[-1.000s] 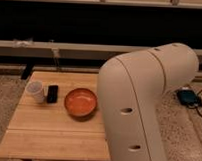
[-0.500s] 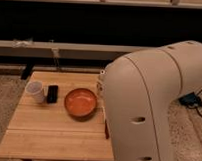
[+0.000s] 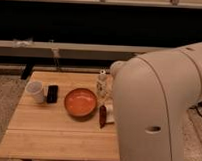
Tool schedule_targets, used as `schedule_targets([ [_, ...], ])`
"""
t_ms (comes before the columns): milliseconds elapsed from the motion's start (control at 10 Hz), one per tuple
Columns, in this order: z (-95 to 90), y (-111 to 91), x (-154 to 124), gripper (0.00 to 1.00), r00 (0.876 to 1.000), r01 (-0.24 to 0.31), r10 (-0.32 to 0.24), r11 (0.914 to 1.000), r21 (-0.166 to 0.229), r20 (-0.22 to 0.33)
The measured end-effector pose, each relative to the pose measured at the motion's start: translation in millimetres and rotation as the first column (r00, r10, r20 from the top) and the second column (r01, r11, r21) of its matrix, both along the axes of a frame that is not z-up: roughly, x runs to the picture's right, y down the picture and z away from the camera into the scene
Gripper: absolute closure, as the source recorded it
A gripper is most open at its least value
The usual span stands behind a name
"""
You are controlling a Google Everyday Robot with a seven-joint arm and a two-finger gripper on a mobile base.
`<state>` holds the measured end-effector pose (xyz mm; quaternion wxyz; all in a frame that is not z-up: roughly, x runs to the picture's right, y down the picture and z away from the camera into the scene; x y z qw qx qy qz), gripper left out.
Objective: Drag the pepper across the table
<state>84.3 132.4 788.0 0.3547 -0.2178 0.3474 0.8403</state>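
The pepper (image 3: 102, 116) is a slim dark red chili lying on the light wooden table (image 3: 57, 133), just right of the orange-red bowl. My gripper (image 3: 108, 111) is pale and comes down from the big white arm (image 3: 158, 107) at the table's right side. It sits right against the pepper's right side, and the arm's bulk hides part of it. A pale patterned bottle stands upright behind the bowl's right rim.
An orange-red bowl (image 3: 80, 102) sits mid-table. A white cup (image 3: 35, 91) and a flat black object (image 3: 52, 93) lie at the left rear. The arm hides the table's right edge. A dark wall with a ledge runs behind.
The white arm has drawn back to the right, uncovering more of the table. The pepper and the gripper beside it now show to the right of the bowl.
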Motion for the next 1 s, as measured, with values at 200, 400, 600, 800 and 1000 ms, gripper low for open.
schedule_targets([
  [200, -4.7, -2.7, 2.6, 0.2, 1.0, -0.008, 0.008, 0.9999, 0.012, -0.002],
  [400, -8.6, -5.9, 2.1, 0.2, 1.0, -0.013, 0.013, 0.9996, 0.026, -0.002],
  [600, -10.9, -6.3, 3.3, 0.2, 1.0, -0.019, 0.019, 0.9995, 0.027, 0.001],
  [800, -11.0, -6.1, 1.9, 0.2, 1.0, -0.015, 0.015, 0.9996, 0.026, 0.004],
  [1000, -11.1, -5.9, 1.9, 0.2, 1.0, -0.015, 0.015, 0.9996, 0.025, 0.005],
])
